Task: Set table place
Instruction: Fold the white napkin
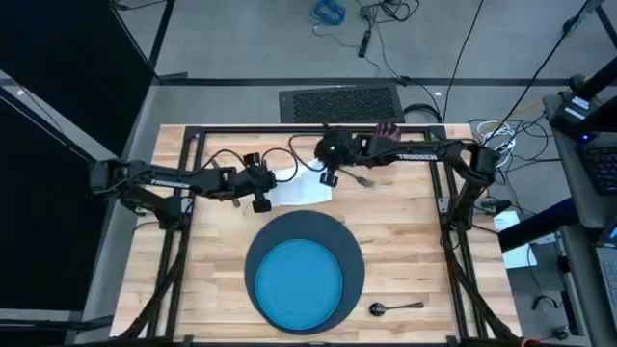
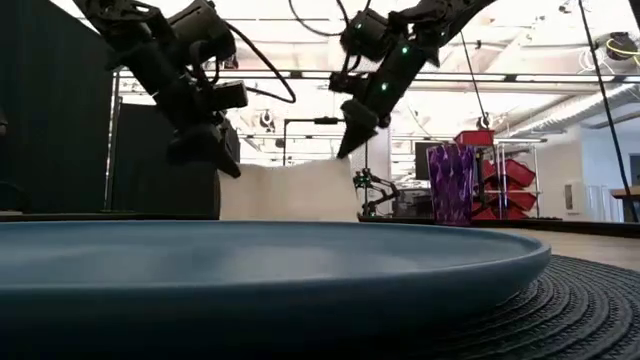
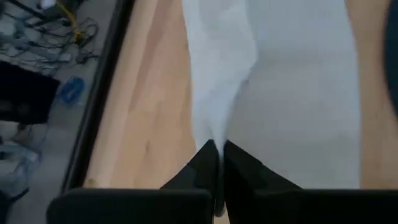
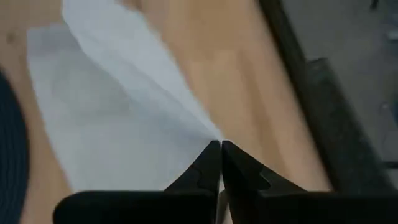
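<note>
Both grippers pinch the napkin (image 1: 301, 189) and lift it above the table (image 1: 405, 251), behind the plate (image 1: 302, 280) — left gripper (image 3: 219, 163) on one corner, right gripper (image 4: 219, 158) on another. This looks like the folding step; next, both must move together, evenly.

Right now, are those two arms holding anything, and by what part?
Yes. Both grip the white napkin, each by an edge corner: the left gripper and the right gripper have their jaws shut on the cloth, lifting it above the table.
</note>
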